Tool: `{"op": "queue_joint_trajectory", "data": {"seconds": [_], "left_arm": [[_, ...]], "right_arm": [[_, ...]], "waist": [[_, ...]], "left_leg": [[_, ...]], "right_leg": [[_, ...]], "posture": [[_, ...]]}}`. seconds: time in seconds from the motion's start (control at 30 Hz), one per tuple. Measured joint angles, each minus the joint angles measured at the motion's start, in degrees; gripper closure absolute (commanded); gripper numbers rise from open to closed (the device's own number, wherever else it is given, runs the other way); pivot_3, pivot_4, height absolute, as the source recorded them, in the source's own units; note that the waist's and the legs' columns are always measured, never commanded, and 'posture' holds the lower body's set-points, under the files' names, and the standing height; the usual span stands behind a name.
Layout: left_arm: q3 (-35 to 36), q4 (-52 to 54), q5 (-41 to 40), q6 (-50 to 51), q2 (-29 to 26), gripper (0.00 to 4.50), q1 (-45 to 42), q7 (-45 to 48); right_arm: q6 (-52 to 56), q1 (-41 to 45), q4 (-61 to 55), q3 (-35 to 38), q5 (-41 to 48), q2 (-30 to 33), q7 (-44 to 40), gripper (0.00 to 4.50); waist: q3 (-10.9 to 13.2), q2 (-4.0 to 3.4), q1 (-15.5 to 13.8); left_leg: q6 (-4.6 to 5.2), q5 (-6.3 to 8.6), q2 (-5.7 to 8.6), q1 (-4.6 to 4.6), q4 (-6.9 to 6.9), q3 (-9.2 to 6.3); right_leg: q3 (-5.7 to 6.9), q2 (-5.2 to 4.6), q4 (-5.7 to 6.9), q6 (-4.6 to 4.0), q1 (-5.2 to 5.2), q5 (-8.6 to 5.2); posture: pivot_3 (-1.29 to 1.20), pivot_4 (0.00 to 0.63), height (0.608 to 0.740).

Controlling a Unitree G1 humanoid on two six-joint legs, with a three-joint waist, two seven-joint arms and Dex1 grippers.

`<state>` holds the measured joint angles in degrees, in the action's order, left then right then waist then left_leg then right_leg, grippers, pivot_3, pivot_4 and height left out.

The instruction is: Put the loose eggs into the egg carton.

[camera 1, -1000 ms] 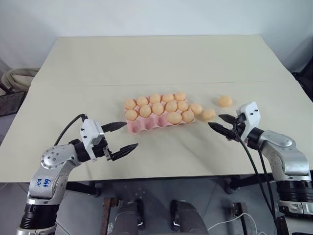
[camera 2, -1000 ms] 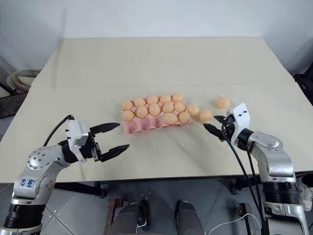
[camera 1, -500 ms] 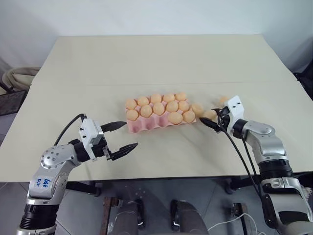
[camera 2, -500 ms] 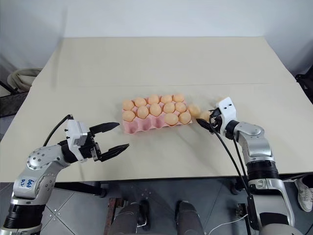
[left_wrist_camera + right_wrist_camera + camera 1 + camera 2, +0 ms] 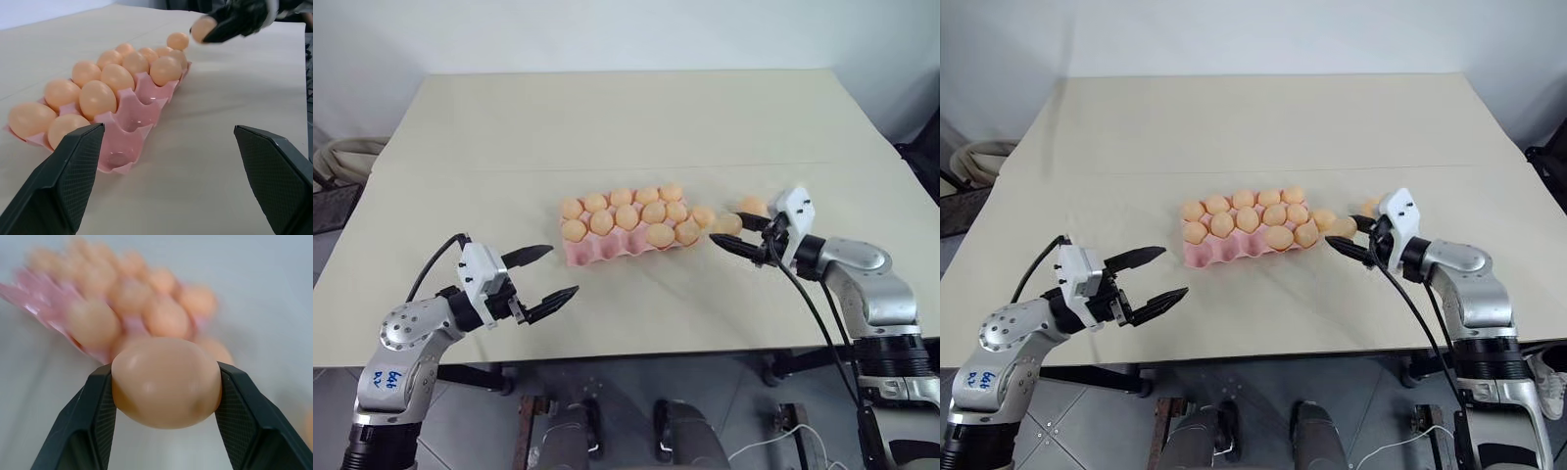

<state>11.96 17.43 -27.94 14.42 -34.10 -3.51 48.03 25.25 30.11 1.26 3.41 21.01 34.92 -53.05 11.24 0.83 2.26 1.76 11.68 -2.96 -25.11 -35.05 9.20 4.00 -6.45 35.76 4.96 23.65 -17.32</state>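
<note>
Egg carton (image 5: 607,251), the flat pink moulded tray mid-worktop, has empty near-edge cups, so right gripper (image 5: 164,382), clamping one smooth pale-orange egg (image 5: 166,382) beside it, probably drops it there; left gripper (image 5: 540,279) gapes wide.

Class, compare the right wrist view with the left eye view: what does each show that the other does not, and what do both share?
Right wrist view alone: the finger pads pressed against both sides of the held egg, seen close up.

Left eye view alone: the left gripper open over the table, and another loose egg behind the right gripper.

Both: the pink egg carton, mostly filled, ahead of the held egg.
</note>
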Motion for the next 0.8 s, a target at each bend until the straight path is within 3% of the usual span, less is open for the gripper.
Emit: {"op": "queue_joint_trajectory", "data": {"seconds": [0.33, 0.53, 0.8], "left_arm": [[0.5, 0.0, -0.7, 2.0, 0.0, 0.00, -0.2, -0.5], [0.6, 1.1, -0.7, 2.0, 0.0, 0.00, 0.7, -1.9], [0.4, 2.4, -0.7, 2.0, 0.0, 0.00, 1.1, -2.2]], "right_arm": [[7.2, 11.0, -0.7, -13.9, -3.0, -13.7, 6.2, 2.07], [6.1, 12.2, 4.8, -16.0, -5.8, -15.4, 6.7, 0.11], [5.1, 8.8, -0.1, -13.6, -3.7, -12.8, 4.1, 0.02]], "waist": [[0.0, 0.01, 0.8], [0.0, 0.01, 0.9], [0.0, 0.01, 0.6]], "left_leg": [[-0.13, -0.07, 0.03, -0.20, 0.37, 0.02], [-0.10, -0.06, 0.06, -0.20, 0.38, 0.19], [-0.10, -0.07, 0.03, -0.15, 0.39, 0.16]], "right_leg": [[-0.23, -0.05, -0.17, -0.12, 0.25, 0.02], [-0.10, -0.10, -0.20, -0.11, 0.26, 0.02], [0.03, -0.09, -0.13, -0.11, 0.25, 0.02]], "posture": [[0.00, 0.150, 0.740], [0.00, 0.150, 0.740], [0.00, 0.150, 0.740]]}}
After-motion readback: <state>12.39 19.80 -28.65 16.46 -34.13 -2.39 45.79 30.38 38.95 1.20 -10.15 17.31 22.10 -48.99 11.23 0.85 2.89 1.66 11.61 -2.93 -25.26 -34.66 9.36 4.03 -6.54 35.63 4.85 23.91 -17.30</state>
